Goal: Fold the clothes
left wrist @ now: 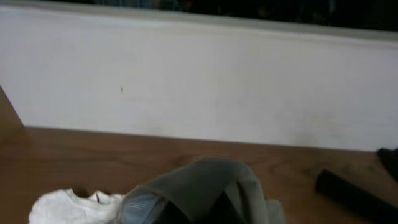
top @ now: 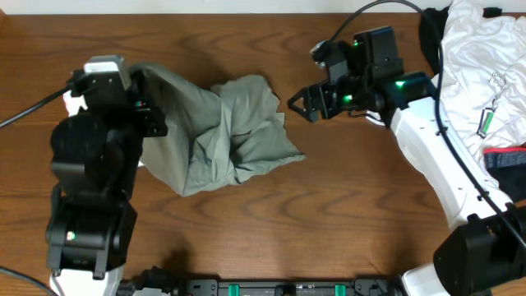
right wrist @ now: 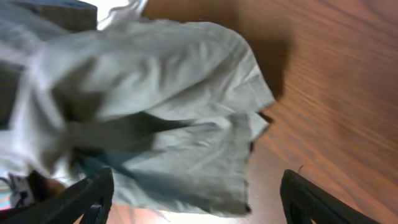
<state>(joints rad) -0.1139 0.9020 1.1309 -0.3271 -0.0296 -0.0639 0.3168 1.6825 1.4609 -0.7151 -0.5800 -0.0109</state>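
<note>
A crumpled grey-green garment (top: 226,131) lies on the wooden table left of centre. My left gripper (top: 145,84) is shut on its far left corner and holds that corner raised. In the left wrist view the cloth (left wrist: 205,186) drapes over the jaws and hides them. My right gripper (top: 299,104) is open and empty, just right of the garment's right edge. In the right wrist view its two dark fingers (right wrist: 193,205) spread wide around the near hem of the garment (right wrist: 143,99), apart from it.
A pile of white clothes (top: 481,49) with a red item (top: 505,156) sits at the right edge of the table. A bit of white cloth (left wrist: 68,206) shows beside the left jaws. A white wall (left wrist: 199,81) stands behind the table.
</note>
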